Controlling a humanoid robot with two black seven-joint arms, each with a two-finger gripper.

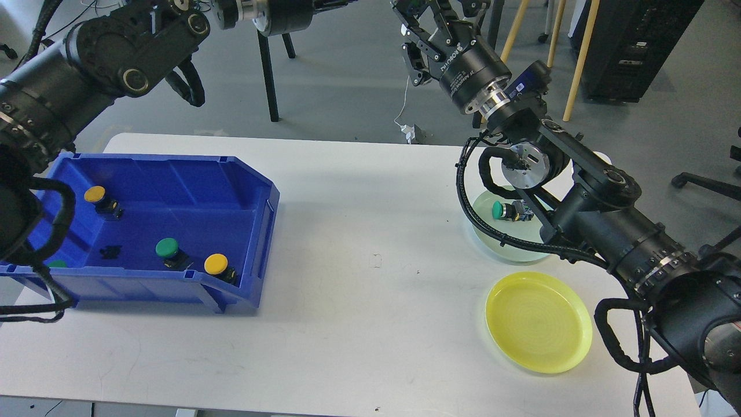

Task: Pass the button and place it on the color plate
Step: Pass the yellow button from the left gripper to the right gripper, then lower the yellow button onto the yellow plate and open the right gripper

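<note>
Reading "ROBOTIQ" in white letters on its black cylindrical wrist, the right gripper [425, 23] reached to the upper middle of the frame, past the far edge of the white table [359, 231], its jaws apart and holding nothing. The left gripper sat at the top edge; whether its jaws were apart could not be told. A green-capped push button [505, 211] lay on its side in the pale green round plastic plate [509, 246]. Nearer, the yellow round plastic plate [538, 322] was bare. At the left, the blue plastic bin [173, 191] held two yellow-capped buttons [215, 264] and two green-capped buttons [167, 248].
</note>
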